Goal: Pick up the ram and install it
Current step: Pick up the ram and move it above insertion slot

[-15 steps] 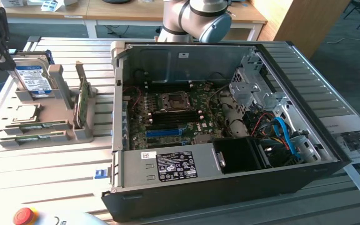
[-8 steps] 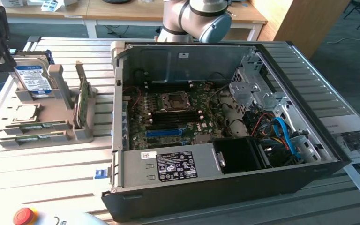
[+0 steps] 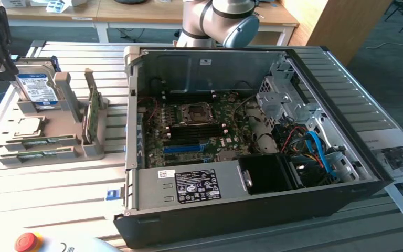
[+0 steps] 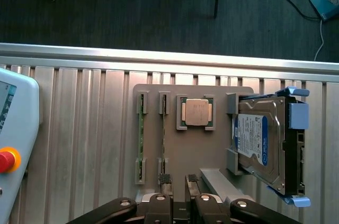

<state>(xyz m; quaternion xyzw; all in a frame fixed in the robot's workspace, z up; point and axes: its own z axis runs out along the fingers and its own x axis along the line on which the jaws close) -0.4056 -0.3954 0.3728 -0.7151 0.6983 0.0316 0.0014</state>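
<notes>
Claw [image 4: 178, 178] slightly apart, two ram sticks [image 4: 141, 144], one processor [image 4: 196, 113], one hard drive [image 4: 257, 142]

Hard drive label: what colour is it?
The hard drive label is blue and white, clearest in the wrist view.

Exterior view: strong light washed the slatted table [image 3: 40, 178] to near white at the exterior view's left. The inside of the computer case [image 3: 257, 215] lay in shadow. Wrist view: softer, even light. Mild glare on the processor lid [image 4: 196, 113] and hard drive [image 4: 259, 144]. Floor [image 4: 132, 7] dark.
</notes>
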